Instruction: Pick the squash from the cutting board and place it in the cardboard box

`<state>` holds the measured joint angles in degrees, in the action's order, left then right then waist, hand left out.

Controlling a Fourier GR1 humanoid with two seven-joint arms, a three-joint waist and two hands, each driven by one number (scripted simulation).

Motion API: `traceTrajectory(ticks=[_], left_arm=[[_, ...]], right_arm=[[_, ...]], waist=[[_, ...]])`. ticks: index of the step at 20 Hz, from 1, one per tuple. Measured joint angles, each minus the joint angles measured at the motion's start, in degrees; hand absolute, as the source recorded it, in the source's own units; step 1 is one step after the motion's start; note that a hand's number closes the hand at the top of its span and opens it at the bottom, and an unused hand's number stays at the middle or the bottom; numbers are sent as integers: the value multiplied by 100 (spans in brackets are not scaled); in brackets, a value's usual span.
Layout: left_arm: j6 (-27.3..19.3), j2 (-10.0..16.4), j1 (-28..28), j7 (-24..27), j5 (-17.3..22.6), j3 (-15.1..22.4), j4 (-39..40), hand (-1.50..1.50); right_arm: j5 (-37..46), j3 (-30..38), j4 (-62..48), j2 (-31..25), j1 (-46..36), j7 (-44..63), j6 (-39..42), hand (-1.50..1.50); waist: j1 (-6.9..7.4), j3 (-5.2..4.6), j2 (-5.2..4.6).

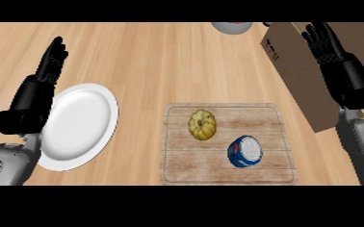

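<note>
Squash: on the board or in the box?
On the board. The squash lies on the board beside a blue can; the box stands apart at the right.

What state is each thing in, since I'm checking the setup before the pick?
cutting board: flat on counter.
squash: on cutting board, unheld.
blue can: on board, apart from squash.
cardboard box: right side, partly hidden.
plate: flat, left side.
left hand: open.
right hand: open.

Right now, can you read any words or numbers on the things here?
No words or numbers can be read.
The blue and white can on the cutting board has markings too blurred to read.
The squash and plate show no writing.
</note>
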<state>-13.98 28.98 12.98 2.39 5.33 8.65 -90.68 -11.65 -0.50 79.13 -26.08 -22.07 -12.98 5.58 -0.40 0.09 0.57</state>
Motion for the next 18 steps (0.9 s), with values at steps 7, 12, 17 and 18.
traceTrajectory(ticks=[7,12,17,18], left_arm=[[250,-267,-444,-556,826,-300,159,0],[442,-445,-801,-893,1393,-432,204,0],[667,-347,-929,-1151,1781,-673,120,0],[674,-353,-990,-1172,1800,-670,63,0]], right_arm=[[1352,-908,581,-38,-299,1711,-909,-150],[2915,-1539,1390,212,-415,2207,-2150,-150],[4327,-2739,2327,459,-472,3275,-2117,-150],[4542,-2933,2368,477,-534,3591,-1940,-150]], waist=[[98,-77,21],[53,-54,49],[17,-40,44],[33,-41,48]])
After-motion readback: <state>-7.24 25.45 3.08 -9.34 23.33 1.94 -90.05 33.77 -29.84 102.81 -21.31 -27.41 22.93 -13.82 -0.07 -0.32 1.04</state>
